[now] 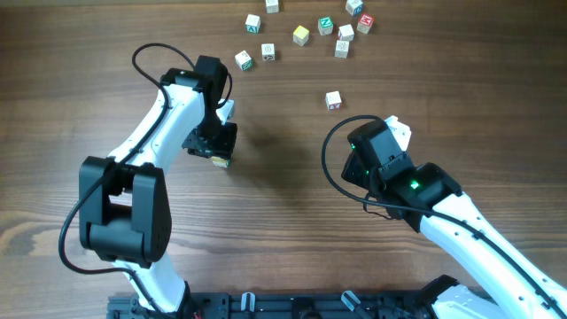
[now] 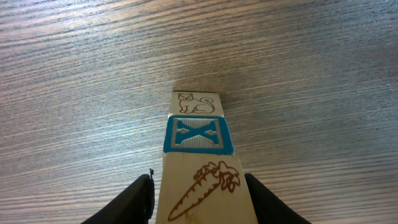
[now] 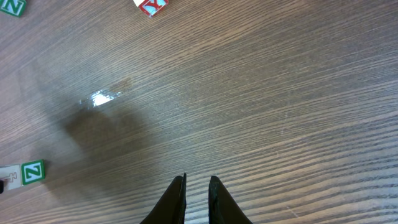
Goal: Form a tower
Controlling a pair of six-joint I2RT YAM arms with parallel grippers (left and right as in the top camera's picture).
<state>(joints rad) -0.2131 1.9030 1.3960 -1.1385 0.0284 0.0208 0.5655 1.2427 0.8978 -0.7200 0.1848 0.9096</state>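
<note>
The tower [image 2: 198, 134] is a stack of three pale wooden cubes, and the left wrist view shows its side faces. From top to bottom they carry a carrot drawing [image 2: 205, 190], a blue X and a brown cat. My left gripper [image 2: 199, 202] has a black finger on each side of the carrot cube and is closing on it. From overhead, the left gripper [image 1: 215, 144] covers most of the tower [image 1: 221, 161]. My right gripper [image 3: 196, 182] hangs shut over bare wood, holding nothing, and appears right of centre from overhead [image 1: 396, 133].
Several loose letter cubes lie scattered at the far edge of the table [image 1: 301, 35], and one single cube [image 1: 333, 100] sits nearer the right arm. The right wrist view shows a green Z cube [image 3: 32, 172] and a red Y cube [image 3: 151, 5].
</note>
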